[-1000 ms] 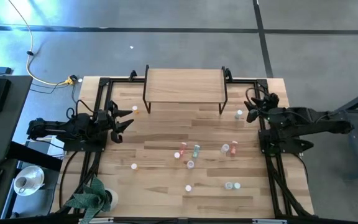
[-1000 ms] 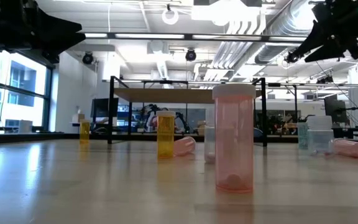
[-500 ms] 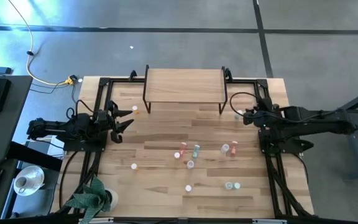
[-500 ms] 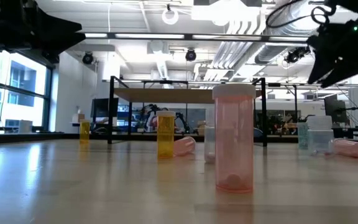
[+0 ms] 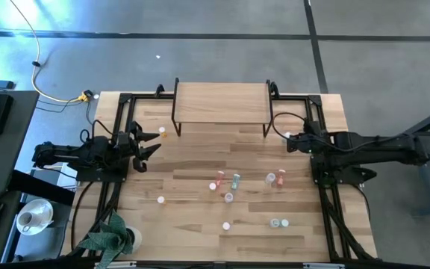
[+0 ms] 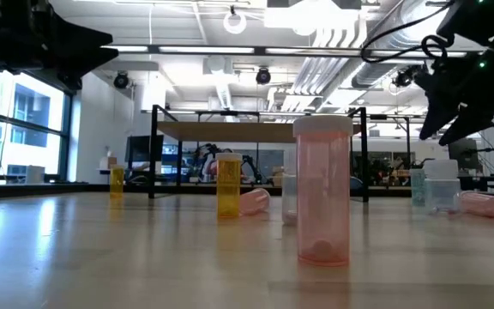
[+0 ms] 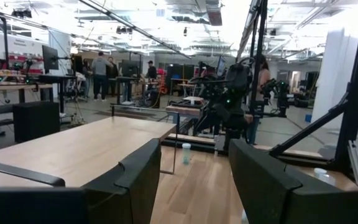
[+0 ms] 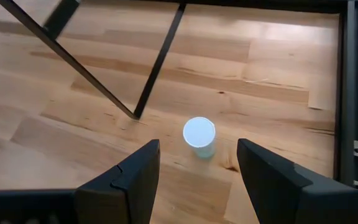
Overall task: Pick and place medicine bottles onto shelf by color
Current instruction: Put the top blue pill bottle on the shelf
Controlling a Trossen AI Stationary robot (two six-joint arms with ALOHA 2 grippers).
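The right gripper [image 5: 290, 142] hangs with its fingers [image 8: 135, 180] spread apart and empty, directly above a pale bottle [image 8: 199, 137] that stands upright on the table [image 5: 192, 224] close to the shelf's black leg [image 8: 157, 65]. The main risk, as I judge it, is that leg: the bottle sits just beside its foot, so a descent that drifts toward the shelf [image 5: 221, 103] could catch a finger on the metal or nudge the shelf. The bottle is also small and light, so if the fingers come down off-centre, one tip may land on the white cap and topple it, or a lopsided squeeze may flick it away toward the table edge frame. The left gripper [image 5: 146, 143] waits at the table's left side, its fingers [image 7: 135, 180] parted and holding nothing. The right wrist view alone shows how well the bottle is centred between the fingers and how close the leg stands; from above only the bottle's white cap shows beside the gripper's tip. The high view in turn gives the whole spread: the shelf top still bare, and the other bottles [image 5: 235, 181] scattered mid-table, well apart from this one. The low view adds that a pink bottle [image 6: 322, 190] and an orange one [image 6: 228, 185] stand upright, another lying on its side.
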